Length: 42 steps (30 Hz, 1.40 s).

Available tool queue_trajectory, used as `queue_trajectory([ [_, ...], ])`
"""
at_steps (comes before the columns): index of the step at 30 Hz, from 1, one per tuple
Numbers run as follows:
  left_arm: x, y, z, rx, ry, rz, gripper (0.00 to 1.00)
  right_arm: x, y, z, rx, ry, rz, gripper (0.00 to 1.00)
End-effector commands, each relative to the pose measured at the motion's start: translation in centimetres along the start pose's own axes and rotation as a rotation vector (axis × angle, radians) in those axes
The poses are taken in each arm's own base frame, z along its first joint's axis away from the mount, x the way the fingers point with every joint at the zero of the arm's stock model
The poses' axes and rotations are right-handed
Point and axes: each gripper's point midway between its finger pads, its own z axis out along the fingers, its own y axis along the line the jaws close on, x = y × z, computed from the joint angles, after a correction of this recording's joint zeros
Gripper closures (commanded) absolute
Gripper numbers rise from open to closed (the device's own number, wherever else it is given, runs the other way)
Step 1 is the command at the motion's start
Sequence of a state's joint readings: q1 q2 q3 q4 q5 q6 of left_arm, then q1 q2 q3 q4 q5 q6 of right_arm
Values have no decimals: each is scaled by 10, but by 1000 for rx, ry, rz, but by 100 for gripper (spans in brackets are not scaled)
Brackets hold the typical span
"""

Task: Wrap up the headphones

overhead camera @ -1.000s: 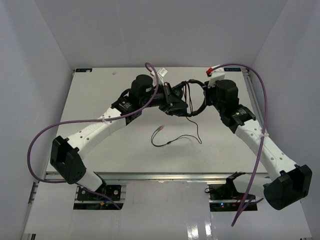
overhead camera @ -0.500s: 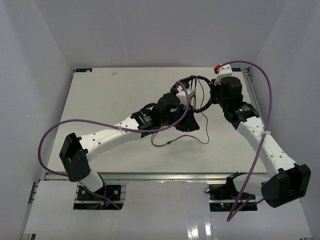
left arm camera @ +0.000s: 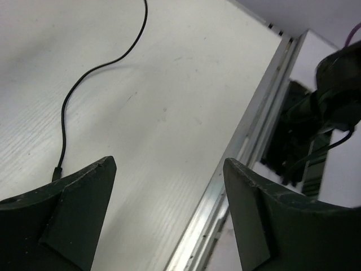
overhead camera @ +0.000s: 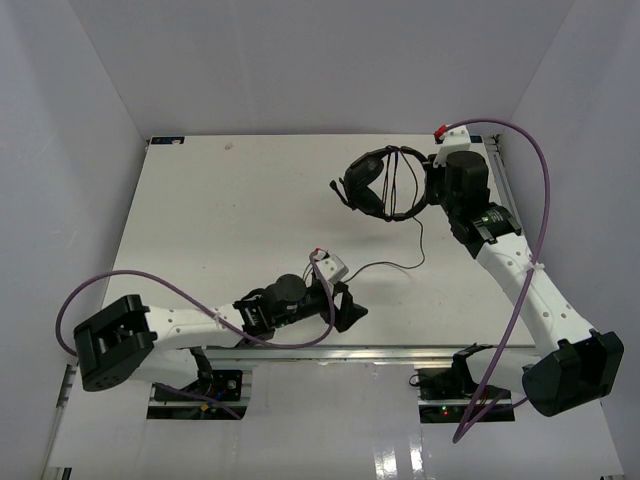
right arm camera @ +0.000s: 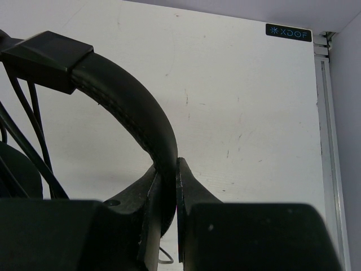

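The black headphones [overhead camera: 365, 196] hang above the far right of the table, several strands of the thin cord crossing the arch. My right gripper [overhead camera: 428, 186] is shut on the headband [right arm camera: 130, 107], which sits clamped between the fingers of the right gripper [right arm camera: 168, 167]. The loose cord [overhead camera: 400, 266] drops to the table and trails left toward my left gripper [overhead camera: 346, 310]. That left gripper [left arm camera: 169, 164] stands open and empty low over the table's front edge. The cord's joint [left arm camera: 65, 113] lies just beyond its left finger.
The metal rail [left arm camera: 248, 152] of the table's front edge runs under the left gripper, with the arm mounts [overhead camera: 455, 385] beyond it. Purple arm cables [overhead camera: 540, 200] loop beside both arms. White walls close the table in; an XDOF label [right arm camera: 288, 32] marks the far corner.
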State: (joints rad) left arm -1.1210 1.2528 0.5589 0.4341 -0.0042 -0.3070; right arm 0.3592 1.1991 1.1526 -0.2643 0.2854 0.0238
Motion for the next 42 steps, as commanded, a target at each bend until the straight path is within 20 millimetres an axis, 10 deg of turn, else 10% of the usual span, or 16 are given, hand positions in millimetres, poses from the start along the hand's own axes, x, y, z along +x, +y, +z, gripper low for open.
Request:
queue_trajectory([
  [1, -55, -8, 11, 66, -369, 208, 10, -58, -2, -23, -18, -169, 84, 92],
  [21, -56, 16, 184, -14, -437, 336, 4, -56, 15, -44, -150, -154, 148, 92],
  [27, -51, 9, 198, 41, -420, 310, 22, -57, 15, -45, -161, -154, 159, 92],
  [39, -47, 14, 203, 98, -416, 187, 100, -60, 8, -51, -167, -155, 176, 92],
  [42, -47, 7, 190, 133, -408, 187, 100, -60, 3, -50, -146, -160, 165, 92],
])
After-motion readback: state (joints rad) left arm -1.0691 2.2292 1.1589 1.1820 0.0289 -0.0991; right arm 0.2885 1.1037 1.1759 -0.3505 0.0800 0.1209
